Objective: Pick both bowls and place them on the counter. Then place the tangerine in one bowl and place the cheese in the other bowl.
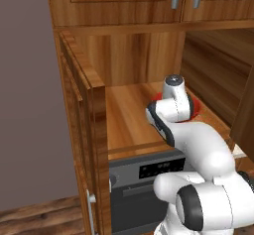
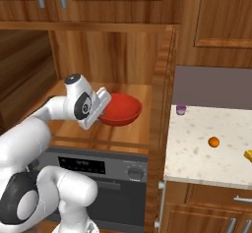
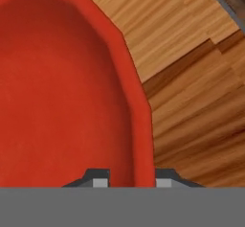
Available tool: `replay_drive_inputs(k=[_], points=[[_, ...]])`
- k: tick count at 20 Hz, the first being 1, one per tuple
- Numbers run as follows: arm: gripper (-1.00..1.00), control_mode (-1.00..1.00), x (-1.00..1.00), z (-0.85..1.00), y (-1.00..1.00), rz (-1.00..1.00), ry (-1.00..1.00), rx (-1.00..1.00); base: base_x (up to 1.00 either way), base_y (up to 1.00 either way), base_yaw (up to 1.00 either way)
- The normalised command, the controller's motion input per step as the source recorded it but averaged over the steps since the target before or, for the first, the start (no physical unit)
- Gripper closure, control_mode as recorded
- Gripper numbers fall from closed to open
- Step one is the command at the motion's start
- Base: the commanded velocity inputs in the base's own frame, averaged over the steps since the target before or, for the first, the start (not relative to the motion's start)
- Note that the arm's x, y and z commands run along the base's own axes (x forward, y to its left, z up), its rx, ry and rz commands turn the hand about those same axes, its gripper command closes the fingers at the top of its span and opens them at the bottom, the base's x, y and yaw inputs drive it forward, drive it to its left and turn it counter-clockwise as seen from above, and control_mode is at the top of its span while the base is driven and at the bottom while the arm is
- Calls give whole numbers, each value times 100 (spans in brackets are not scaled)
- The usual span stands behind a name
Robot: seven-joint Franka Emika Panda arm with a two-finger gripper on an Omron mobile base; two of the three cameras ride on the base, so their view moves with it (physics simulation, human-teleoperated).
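Red bowl (image 3: 72,101) rim pinched betw. hand (image 3: 128,179) fingers.

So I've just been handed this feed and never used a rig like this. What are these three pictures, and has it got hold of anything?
You are looking at a white robot arm on a driving base in a simulated kitchen. Two cameras ride on the base, behind the arm, one to its left and one to its right. The third sits on the hand and looks along the claw.

The arm reaches into an open wooden shelf above an oven. The claw's two fingers straddle the rim of a red bowl, so it appears to grip it.

To the right is the speckled counter, with a purple cup, a tangerine and the cheese at the picture's edge.
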Motion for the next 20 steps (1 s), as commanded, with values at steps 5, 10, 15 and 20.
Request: replay_drive_inputs(k=[5, 10, 15, 20], points=[[100, -100, -45, 23, 10, 10, -25, 1, 0, 0, 0], [100, -100, -36, 43, 5, 8, -14, 1, 0, 0, 0], [100, -100, -40, 50, 6, 2, -1, 0, 0, 0, 0], [100, -100, -40, 47, 1, 1, 0, 0, 0, 0, 0]])
